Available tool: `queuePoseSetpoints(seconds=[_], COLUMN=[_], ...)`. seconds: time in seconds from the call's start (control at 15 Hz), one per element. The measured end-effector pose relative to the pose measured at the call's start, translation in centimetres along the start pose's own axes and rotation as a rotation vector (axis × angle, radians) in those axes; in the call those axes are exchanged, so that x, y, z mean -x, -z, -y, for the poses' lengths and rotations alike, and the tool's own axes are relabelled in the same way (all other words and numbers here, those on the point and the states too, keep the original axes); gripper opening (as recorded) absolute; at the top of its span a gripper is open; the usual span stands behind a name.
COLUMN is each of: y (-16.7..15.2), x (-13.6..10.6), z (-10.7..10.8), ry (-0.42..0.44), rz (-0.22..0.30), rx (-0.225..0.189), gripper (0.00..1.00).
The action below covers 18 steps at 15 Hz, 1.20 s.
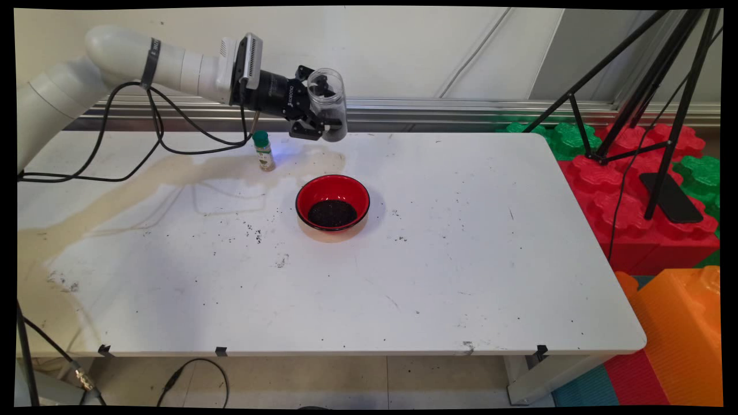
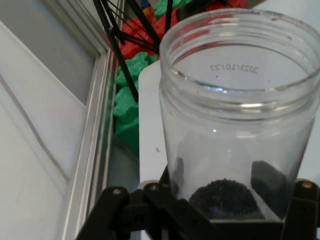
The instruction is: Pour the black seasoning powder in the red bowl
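1. one clear jar (image 1: pixel 327 104) is clamped between the two fingers of the black gripper (image 1: pixel 314 122), held in the air above the far edge of the table (image 1: pixel 438 276), upright with its open mouth at the top.
2. the hand view shows the jar (image 2: pixel 235 125) close up, with a small heap of dark grains (image 2: pixel 222 197) in its bottom and the gripper (image 2: pixel 220 210) closed on its lower part.
3. from the jar, at about 6 o'clock on the table, sits a red bowl (image 1: pixel 332 203) with a dark pile of the same sort of grains inside it; jar and bowl are apart.
4. at about 9 o'clock from the bowl's far side, near the gripper, stands a small bottle with a green cap (image 1: pixel 263 150), upright.
5. loose dark specks lie scattered on the table around the bowl, mostly toward 8 o'clock.
6. at 3 o'clock, past the table's end, are red, green and orange blocks (image 1: pixel 634 173) and a black tripod (image 1: pixel 651 86).
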<state>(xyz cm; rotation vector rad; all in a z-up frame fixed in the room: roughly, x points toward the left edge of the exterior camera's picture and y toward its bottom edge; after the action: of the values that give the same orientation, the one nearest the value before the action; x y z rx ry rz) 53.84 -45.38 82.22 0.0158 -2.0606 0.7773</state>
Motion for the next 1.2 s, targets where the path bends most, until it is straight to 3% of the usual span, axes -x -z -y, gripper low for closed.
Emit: queuePoseSetpoints(seconds=[0.73,1.2], y=[-1.1,-2.1], x=[1.6,1.7], z=[0.7,0.1], ry=[-0.236,-0.388], rz=[0.065,0.105], rx=[-0.028,-0.025], gripper=[0.00,0.00])
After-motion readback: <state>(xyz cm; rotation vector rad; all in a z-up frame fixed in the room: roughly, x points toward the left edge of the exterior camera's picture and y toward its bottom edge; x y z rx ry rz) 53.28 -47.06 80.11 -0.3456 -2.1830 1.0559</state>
